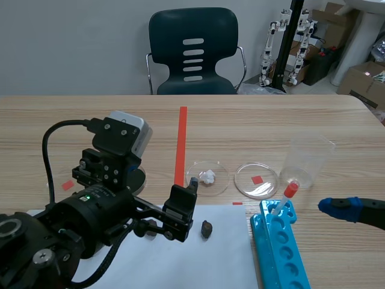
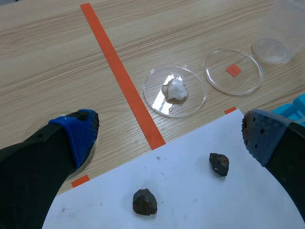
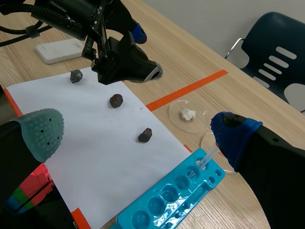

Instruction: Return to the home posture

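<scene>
Our left arm [image 1: 72, 232] fills the scene view's foreground, its left gripper [image 1: 174, 217] over the white paper [image 1: 180, 265]; the right gripper [image 1: 340, 208] hangs beside the blue rack [image 1: 280, 253].

In the left wrist view, our fingers spread wide and empty, with stones [image 2: 144, 201] lying between them.

In the right wrist view, the fingers are likewise wide, gripping nothing.

We judge only retraction remains: lift both arms clear, then draw back.

**Left arm** [image 1: 78, 223]: black, cabled, set low over the near-left part of the bench [image 1: 72, 120].
**Left jaws:** wide apart and empty, with a blue pad [image 2: 78, 131] and a grey-blue pad [image 2: 262, 136], poised above the white sheet [image 2: 190, 191].
**Right arm** [image 1: 367, 212]: black, low at the right side, just beside the blue rack [image 1: 280, 253].
**Right jaws:** wide apart and empty, with a grey-green pad [image 3: 43, 131] and a blue pad [image 3: 233, 136].
</scene>
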Available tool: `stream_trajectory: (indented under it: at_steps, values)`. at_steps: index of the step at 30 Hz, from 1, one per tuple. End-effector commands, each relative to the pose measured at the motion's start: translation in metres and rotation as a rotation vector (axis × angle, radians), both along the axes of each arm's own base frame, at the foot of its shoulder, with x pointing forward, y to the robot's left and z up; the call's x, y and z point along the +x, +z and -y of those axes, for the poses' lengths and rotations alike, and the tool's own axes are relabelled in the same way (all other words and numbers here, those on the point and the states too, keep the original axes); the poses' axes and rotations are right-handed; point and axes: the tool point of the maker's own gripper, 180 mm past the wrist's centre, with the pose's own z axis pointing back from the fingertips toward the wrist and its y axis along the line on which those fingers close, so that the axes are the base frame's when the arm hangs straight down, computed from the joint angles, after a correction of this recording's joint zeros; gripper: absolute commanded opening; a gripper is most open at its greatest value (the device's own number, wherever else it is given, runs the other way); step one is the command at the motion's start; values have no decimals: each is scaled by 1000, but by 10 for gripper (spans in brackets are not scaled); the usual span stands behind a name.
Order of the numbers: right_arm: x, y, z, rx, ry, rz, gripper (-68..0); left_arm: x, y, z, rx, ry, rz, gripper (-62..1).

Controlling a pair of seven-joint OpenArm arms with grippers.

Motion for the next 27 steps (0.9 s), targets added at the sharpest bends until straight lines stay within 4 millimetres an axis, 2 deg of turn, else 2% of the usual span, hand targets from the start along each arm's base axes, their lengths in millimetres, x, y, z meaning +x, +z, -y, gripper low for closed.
stream_trajectory:
  at_steps: [1, 16, 22, 27]
  values:
    - [3, 7, -1, 16, 2, 23, -22, 2, 5, 1, -12, 5, 19, 14]
    - [3, 7, -1, 16, 2, 23, -22, 2, 5, 0, -10, 3, 19, 14]
    - [3, 7, -1, 16, 2, 23, -22, -5, 8, 11, -36, -85, 34, 14]
    - [3, 7, -1, 16, 2, 23, -22, -5, 11, 4, -58, -101, 45, 14]
